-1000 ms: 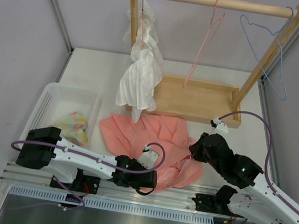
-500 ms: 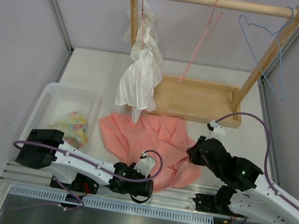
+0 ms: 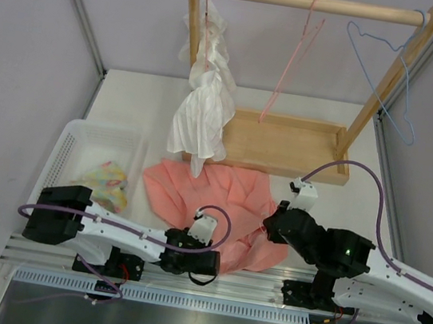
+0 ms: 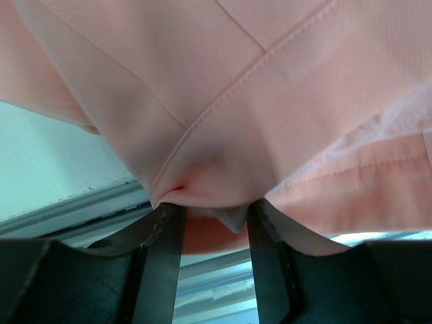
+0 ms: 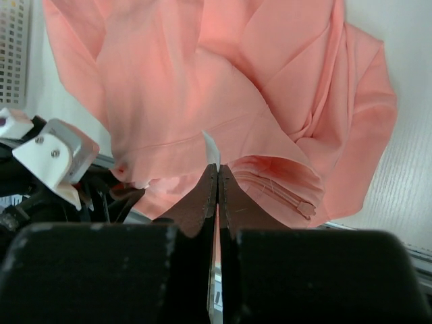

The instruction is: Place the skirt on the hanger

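Salmon skirt [image 3: 220, 195] lies crumpled just ahead of both grippers. Right gripper [image 5: 217, 172] is pinched together above it. Left gripper [image 4: 212, 223] stands apart, a fold resting between. Hanger [image 3: 288, 67] hangs well beyond, on the rail [image 3: 359, 9].

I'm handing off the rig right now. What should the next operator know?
Left gripper: open, with a fold of the skirt at its mouth, not clamped.
Right gripper: shut above the skirt. A thin white sliver shows at its tips; I cannot tell whether it grips cloth.
Skirt: crumpled on the table, in front of the arm bases.
Hanger: bare, hooked on the rail.
Done: nothing hung yet.
Left: get a firm hold, lift the skirt, fit it on the hanger.
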Motion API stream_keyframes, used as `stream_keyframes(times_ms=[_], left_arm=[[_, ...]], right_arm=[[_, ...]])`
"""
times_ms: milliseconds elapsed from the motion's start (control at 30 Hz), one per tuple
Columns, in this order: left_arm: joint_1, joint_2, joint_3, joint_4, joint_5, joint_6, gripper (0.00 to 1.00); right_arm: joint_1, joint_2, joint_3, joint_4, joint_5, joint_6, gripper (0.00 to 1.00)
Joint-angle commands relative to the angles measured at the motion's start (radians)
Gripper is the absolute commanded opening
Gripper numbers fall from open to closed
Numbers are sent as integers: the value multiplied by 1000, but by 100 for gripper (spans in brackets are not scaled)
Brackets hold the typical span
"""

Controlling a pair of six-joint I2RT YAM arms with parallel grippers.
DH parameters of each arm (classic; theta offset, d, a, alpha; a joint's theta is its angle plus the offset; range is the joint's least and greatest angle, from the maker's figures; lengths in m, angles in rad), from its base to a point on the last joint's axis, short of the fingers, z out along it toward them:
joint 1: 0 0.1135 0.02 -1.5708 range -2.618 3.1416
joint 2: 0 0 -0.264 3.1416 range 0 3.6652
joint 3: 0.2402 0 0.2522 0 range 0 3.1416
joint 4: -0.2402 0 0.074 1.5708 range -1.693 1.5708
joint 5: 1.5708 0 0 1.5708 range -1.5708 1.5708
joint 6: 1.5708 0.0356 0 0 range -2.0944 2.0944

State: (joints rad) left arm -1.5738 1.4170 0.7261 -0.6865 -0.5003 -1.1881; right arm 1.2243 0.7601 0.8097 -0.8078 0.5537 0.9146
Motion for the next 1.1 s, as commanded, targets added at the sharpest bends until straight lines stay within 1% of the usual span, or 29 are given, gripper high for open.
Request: stream_keyframes(times_ms=[0,67,133,167,233,267,333,367,400,567,667,700,733,833,900,967,1067], left_arm=[[53,-44,-17,-27,-92,-25,45],[87,-46,-16,-22,-107,-24,41],[98,-59,-17,-16,-127,-25,37],[109,-76,-14,-13,-144,-25,28],[120,-84,-8,-1,-150,-15,23],[126,-78,1,-5,-164,-18,16],[136,-64,15,-7,-165,-8,10],[141,-56,18,-10,-168,-13,3],[141,-49,19,-10,-175,-8,1],[140,-58,41,27,-193,2,0],[136,-116,33,105,-172,88,0],[136,-131,35,122,-162,131,0],[136,-147,36,127,-161,143,0],[136,-226,26,175,-116,208,0],[146,-300,-16,278,-16,302,0],[150,-344,-36,332,69,350,0],[152,-389,-60,373,88,383,0]], right_arm=[[30,7,54,-4,91,35,0],[40,11,55,-1,92,40,0],[49,15,54,2,97,41,0],[53,16,55,2,97,41,0],[60,21,55,1,101,44,0],[63,24,55,1,103,46,0],[64,27,57,-1,109,46,0],[66,28,59,1,109,46,0],[69,28,60,1,109,44,0],[76,33,60,1,117,44,0],[75,39,60,2,118,40,0],[75,44,62,2,121,37,0],[75,47,65,1,124,32,0],[54,51,91,-11,141,9,0],[24,54,105,-1,121,-34,0],[-32,64,120,13,94,-81,0],[-80,84,125,42,46,-121,0]])
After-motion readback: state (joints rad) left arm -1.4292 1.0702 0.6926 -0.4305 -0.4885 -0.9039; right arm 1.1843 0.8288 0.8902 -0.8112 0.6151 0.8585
